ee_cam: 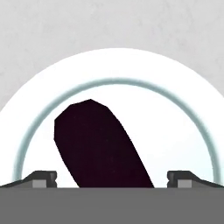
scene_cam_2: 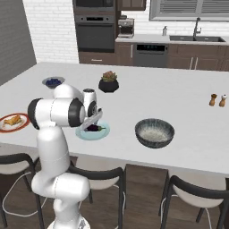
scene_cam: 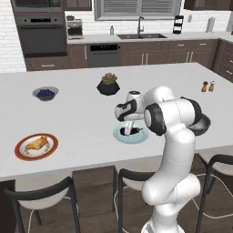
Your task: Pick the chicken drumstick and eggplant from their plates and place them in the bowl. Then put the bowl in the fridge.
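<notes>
While your gripper (ee_cam: 112, 178) hangs low over the pale plate (ee_cam: 175, 96), its two fingertips (ee_cam: 43, 178) stand as wide apart as they go and hold nothing. You can see the eggplant (ee_cam: 98, 144) lying right between them in the hand view. Its long body runs on a slant there, from the upper left down toward the lower right, so it does not sit square to the jaws. I think you should turn the hand a little, so the fingers close across the thin way of the eggplant and not along it.

That plate sits near the front edge of the counter (scene_cam: 82, 118), about the middle. The dark bowl (scene_cam_2: 154, 132) waits to the right, a little apart from the plate, near the same edge. The chicken drumstick (scene_cam: 37, 144) rests on its red-rimmed plate (scene_cam: 20, 150), well apart, by the front left part of the counter.
</notes>
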